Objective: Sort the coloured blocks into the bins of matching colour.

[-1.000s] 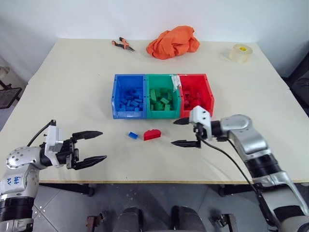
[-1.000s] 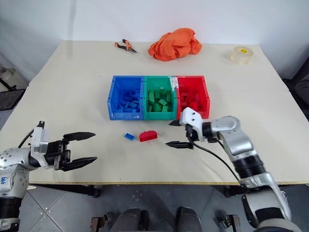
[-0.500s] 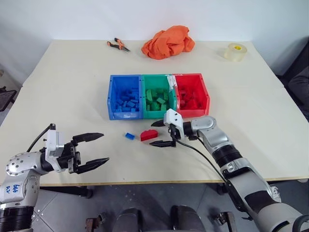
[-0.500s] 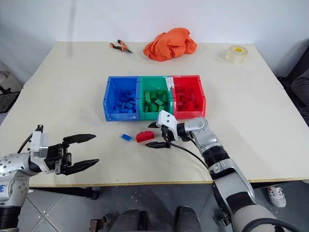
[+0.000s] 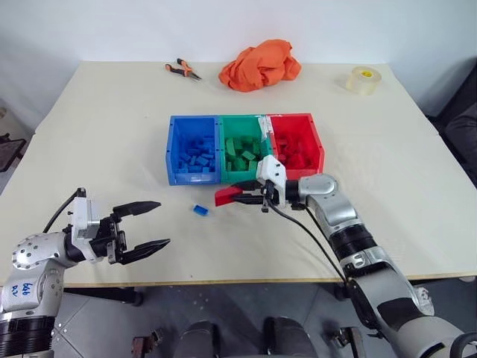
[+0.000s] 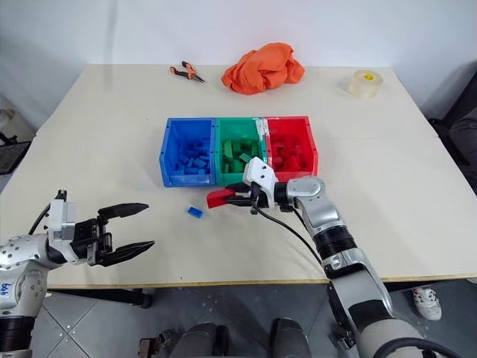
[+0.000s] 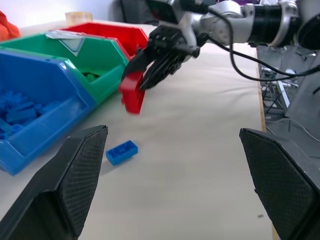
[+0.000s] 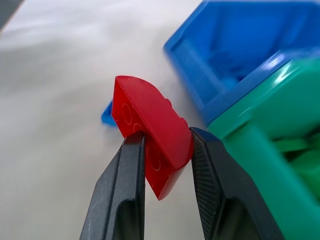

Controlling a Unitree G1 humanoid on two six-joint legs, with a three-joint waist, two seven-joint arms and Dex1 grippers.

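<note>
Gripping red block (image 8: 150, 150), right gripper (image 8: 167, 145), studs facing one finger

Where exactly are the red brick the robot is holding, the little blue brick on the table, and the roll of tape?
red brick (image 8: 150, 135), right wrist view, on its curved side.
blue brick (image 5: 199, 210), left eye view, on its top.
tape roll (image 5: 362, 80), left eye view, on its side wall.

Looks like a robot test lab/workshop: plain white walls, bare beige counter (image 5: 112, 134) w/ staged props, i.e. pliers (image 5: 182, 69), tape roll (image 5: 363, 79), orange cloth (image 5: 259, 64), joined colour bins (image 5: 244, 148). Cables and metal stand legs sit past the counter edge in left wrist view.
</note>
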